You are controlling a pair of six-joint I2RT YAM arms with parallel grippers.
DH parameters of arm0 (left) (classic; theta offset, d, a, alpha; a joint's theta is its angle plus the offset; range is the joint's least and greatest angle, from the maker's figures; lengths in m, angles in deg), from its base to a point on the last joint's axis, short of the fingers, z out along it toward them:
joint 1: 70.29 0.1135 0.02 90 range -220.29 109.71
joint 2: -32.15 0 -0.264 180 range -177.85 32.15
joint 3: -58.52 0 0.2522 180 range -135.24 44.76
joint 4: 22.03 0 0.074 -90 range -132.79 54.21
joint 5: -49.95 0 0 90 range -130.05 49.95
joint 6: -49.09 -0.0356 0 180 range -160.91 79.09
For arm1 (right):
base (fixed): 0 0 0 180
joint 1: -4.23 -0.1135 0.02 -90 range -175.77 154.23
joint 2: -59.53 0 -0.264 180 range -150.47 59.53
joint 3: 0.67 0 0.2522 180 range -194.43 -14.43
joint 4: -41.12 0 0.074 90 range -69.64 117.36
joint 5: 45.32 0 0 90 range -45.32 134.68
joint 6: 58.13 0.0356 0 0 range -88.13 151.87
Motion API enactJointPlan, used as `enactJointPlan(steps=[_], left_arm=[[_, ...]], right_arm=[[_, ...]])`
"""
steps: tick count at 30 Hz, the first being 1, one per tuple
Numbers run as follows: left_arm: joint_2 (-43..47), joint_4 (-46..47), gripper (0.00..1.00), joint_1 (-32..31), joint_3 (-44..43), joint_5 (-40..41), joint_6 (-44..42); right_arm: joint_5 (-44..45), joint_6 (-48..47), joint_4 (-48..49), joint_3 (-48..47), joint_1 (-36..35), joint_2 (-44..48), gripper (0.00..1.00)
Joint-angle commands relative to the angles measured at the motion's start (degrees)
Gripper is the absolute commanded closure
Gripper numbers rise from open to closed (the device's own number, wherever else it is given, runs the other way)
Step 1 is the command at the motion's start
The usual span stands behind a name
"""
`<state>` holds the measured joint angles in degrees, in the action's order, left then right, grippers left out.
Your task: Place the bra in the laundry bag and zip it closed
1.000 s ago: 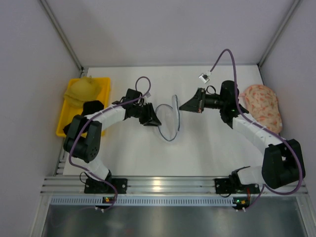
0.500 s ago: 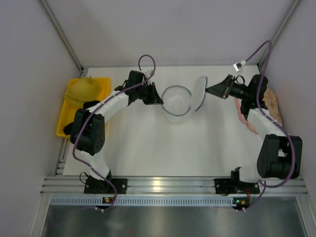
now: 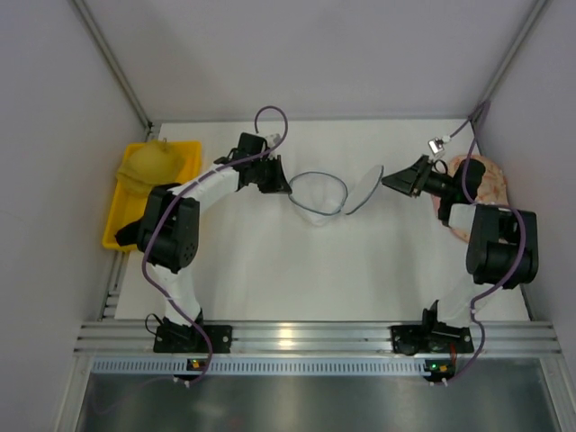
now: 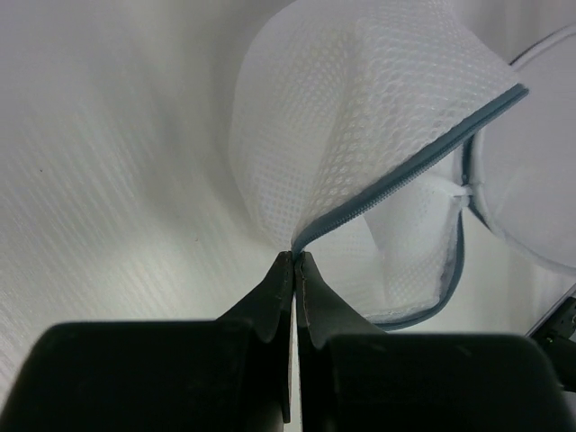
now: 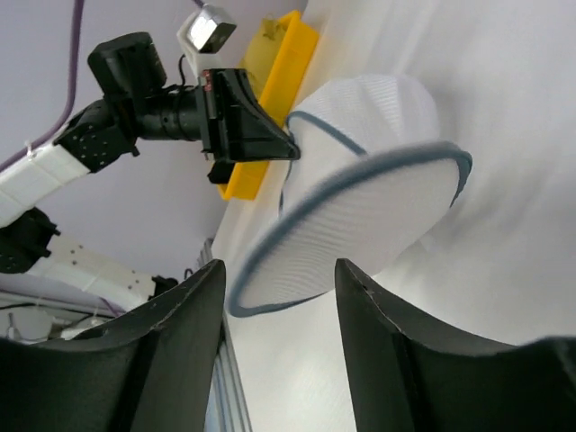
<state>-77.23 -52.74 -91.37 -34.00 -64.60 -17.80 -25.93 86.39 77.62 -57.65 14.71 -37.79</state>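
A see-through white mesh laundry bag (image 3: 321, 194), made of two round halves edged with a thin grey-blue zipper rim, lies open on the white table (image 3: 297, 279). It sits toward the far edge, about midway between the left and right edges. Its left half forms a bowl with the opening facing up. Its right half stands tilted like a raised lid, joined to the bowl at one spot on the rim.

The left gripper (image 3: 282, 185) meets the bowl's left rim. In the left wrist view its two black fingers (image 4: 270, 306) are pressed together, with the zipper rim of the laundry bag (image 4: 360, 117) pinched between their tips.

The right gripper (image 3: 389, 180) points at the raised half from the right. In the right wrist view its fingers (image 5: 180, 342) stand wide apart and grip nothing. The round mesh half (image 5: 360, 216) shows in the gap beyond them. Whether the tips touch its edge cannot be told.

A yellow plastic tray (image 3: 112, 221) sits in the far left corner, with a mustard-yellow bra (image 3: 153, 162) heaped at its far end. A dark shape (image 3: 128, 236) lies at the tray's near end beside the left arm's elbow. It is too small to tell whether this is the black bra. A pink floral-patterned bra (image 3: 497, 184) lies against the right edge, partly behind the right arm.
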Motion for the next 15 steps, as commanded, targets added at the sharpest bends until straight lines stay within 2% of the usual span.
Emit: enactJointPlan(steps=[1,2,3,4,5,6,8,9,10,15], left_arm=[[0.75,1.04,1.00,0.34,-2.36,0.47,-1.32],[0.84,0.95,1.00,0.34,-2.45,0.47,-1.23],[0.84,1.04,1.00,0.25,-2.45,0.56,-1.14],[1.01,1.04,1.00,0.25,-2.45,0.82,-1.14],[1.10,1.04,1.00,0.34,-2.45,0.91,-0.88],[1.01,1.04,1.00,0.25,-2.36,1.70,-0.70],[0.93,1.04,0.99,0.34,-2.45,2.32,-0.35],[0.75,1.04,0.95,0.43,-2.54,2.67,-0.26],[0.66,1.04,0.85,0.43,-2.71,2.58,-0.26],[1.28,-0.45,0.54,1.39,-6.39,1.36,-1.66]], right_arm=[[-0.76,-7.02,-6.45,-2.47,3.92,2.21,0.46],[1.07,-19.68,-17.54,-5.87,4.63,3.18,0.44],[2.48,-27.98,-28.18,-8.43,5.77,4.14,0.41],[4.84,-36.85,-49.78,-11.33,6.04,5.55,0.38],[8.17,-49.12,-55.82,-15.88,5.96,5.91,0.36],[10.47,-53.77,-63.37,-17.06,5.96,6.35,0.36],[11.63,-57.76,-68.51,-19.95,6.65,6.88,0.32],[12.24,-59.78,-71.59,-20.75,6.75,8.01,0.32],[12.77,-62.32,-73.71,-21.28,6.66,8.46,0.30],[14.18,-67.08,-84.53,-21.90,4.90,12.49,0.25]])
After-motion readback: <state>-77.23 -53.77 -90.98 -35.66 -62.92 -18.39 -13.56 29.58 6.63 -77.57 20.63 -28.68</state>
